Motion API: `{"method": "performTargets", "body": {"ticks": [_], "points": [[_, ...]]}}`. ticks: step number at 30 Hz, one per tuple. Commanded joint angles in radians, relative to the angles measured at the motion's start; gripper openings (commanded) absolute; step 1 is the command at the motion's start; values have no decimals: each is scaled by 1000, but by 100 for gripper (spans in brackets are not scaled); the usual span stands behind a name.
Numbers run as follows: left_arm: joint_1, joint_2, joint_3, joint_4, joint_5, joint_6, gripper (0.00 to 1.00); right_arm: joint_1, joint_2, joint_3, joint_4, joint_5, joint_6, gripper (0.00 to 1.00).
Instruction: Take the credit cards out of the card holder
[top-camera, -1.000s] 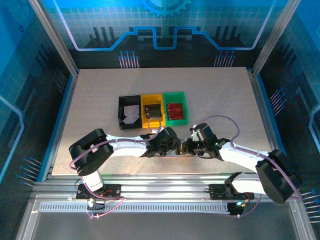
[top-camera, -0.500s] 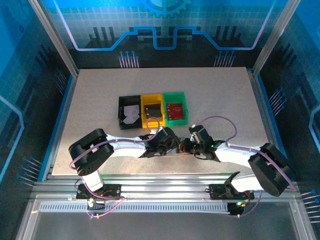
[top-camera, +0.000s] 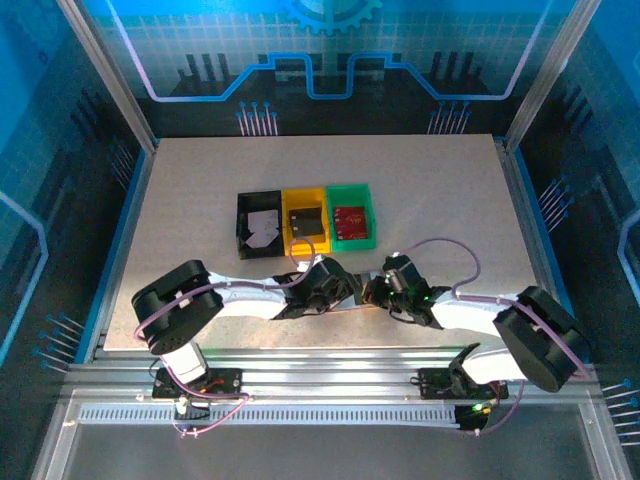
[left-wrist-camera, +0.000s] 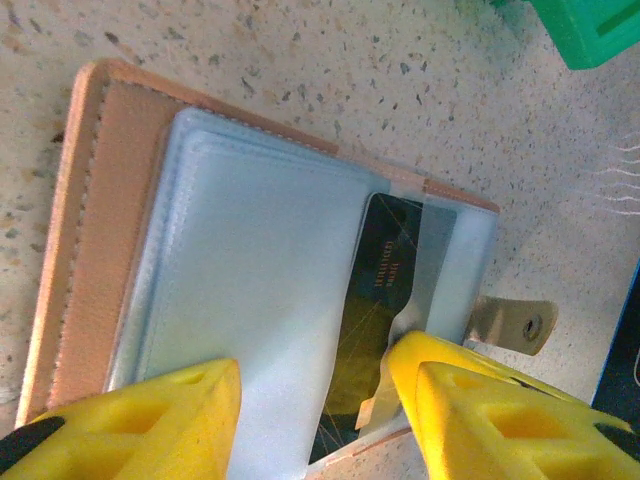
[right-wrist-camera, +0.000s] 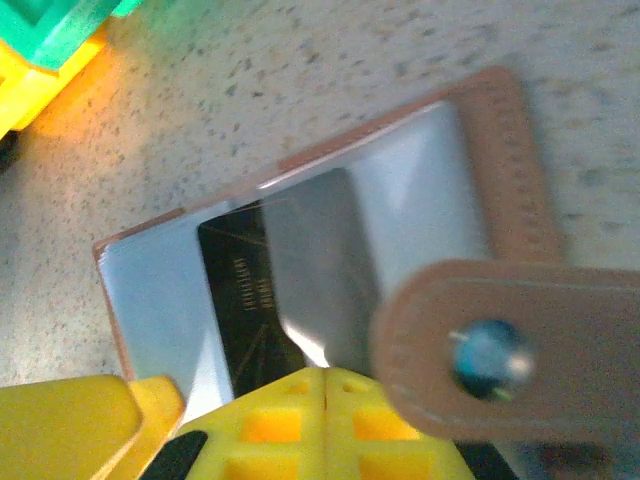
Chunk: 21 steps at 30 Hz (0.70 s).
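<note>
Extraction step: your spread left claw (left-wrist-camera: 315, 400) straddles the tan leather card holder (left-wrist-camera: 110, 200); right claw (right-wrist-camera: 322, 400), pressed together, meets the dark flat credit card (right-wrist-camera: 245, 290). Next, slide it out.

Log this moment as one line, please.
card holder: lying open | dark card: partly in sleeve | left gripper: open above it | right gripper: shut

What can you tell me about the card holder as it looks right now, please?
The card holder lies opened flat on the speckled table. Its outside is tan-pink, leather-like, with stitched edges; inside are pale grey-white sleeves. A dark card sits partly in one sleeve. A strap tab with a snap sticks out sideways. The left gripper hangs open over one edge; the right gripper, closed, meets the edge at the card's end.
</note>
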Motion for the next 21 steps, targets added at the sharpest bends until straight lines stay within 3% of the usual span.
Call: {"method": "performTargets", "body": {"ticks": [1, 4, 10, 17, 21], "points": [[11, 2, -60, -128, 5, -17, 51, -13, -43, -24, -186, 123, 1, 0], [13, -1, -70, -128, 4, -17, 51, -20, -54, -7, -204, 119, -31, 0], [16, 2, -63, -120, 10, -17, 51, -25, -23, 16, -108, -21, -92, 0], [19, 2, -79, -109, 10, -23, 50, 31, -137, 89, -153, -35, -117, 0], [19, 4, -88, -101, 12, -26, 50, 35, -121, 93, -124, -59, -99, 0]]}}
